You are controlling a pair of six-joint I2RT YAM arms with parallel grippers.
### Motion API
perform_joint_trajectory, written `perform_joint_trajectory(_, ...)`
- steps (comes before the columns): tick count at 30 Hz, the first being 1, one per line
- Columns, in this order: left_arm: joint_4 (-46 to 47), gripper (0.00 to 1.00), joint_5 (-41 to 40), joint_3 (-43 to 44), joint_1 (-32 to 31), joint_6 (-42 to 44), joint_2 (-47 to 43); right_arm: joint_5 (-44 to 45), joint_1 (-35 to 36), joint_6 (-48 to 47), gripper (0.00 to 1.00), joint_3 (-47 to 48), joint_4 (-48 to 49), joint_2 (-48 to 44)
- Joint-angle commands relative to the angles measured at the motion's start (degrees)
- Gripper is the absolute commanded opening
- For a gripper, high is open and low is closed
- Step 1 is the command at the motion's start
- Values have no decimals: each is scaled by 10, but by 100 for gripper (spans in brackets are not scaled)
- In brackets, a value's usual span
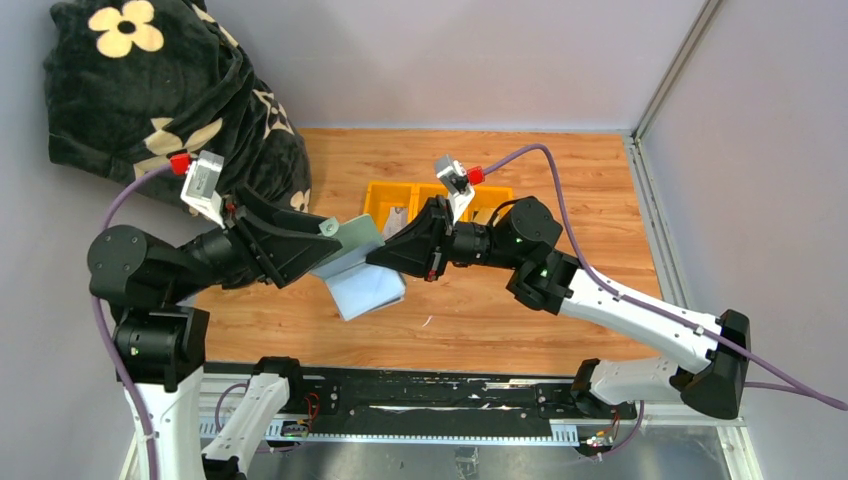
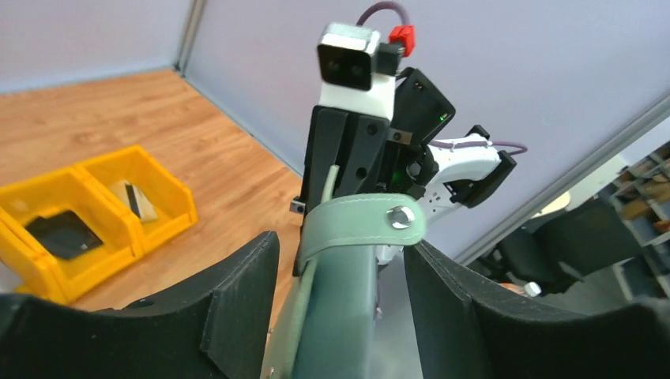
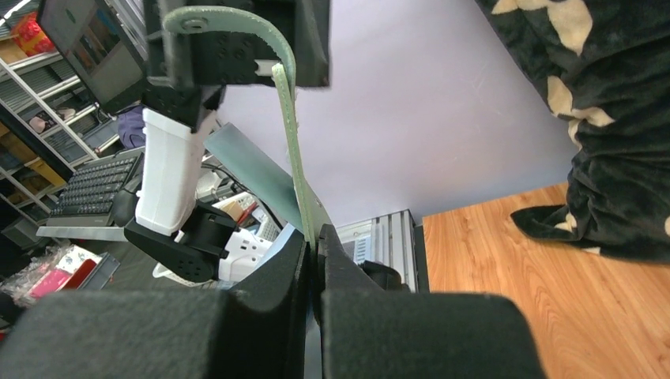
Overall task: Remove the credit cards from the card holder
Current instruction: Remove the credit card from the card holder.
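The card holder [image 1: 352, 240] is up in the air over the table [image 1: 500, 310], between the two arms. The right gripper [image 3: 314, 245] pinches one thin green side of it tight. The card holder sits between the fingers of the left gripper [image 2: 341, 253], but I cannot tell if they squeeze it; two credit cards [image 2: 62, 234] lie in the yellow tray [image 2: 170, 185]
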Motion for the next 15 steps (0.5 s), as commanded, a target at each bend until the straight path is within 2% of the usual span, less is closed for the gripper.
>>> perform_joint_trajectory(1,-35,66,5,32,-3,80,3,4,2,9,0,-12,-6,-29)
perform_joint_trajectory(4,-80,68,39,28,-3,148,-2,8,1,9,0,-4,-29,-32)
perform_joint_trajectory(6,-152,68,29,27,-3,245,-9,5,1,10,0,7,-41,-29)
perform_joint_trajectory(8,-183,66,25,9,-3,282,-22,0,0,13,0,17,-47,-25)
perform_joint_trajectory(15,-203,57,10,-20,-3,320,-66,-2,-1,23,0,45,-77,-7)
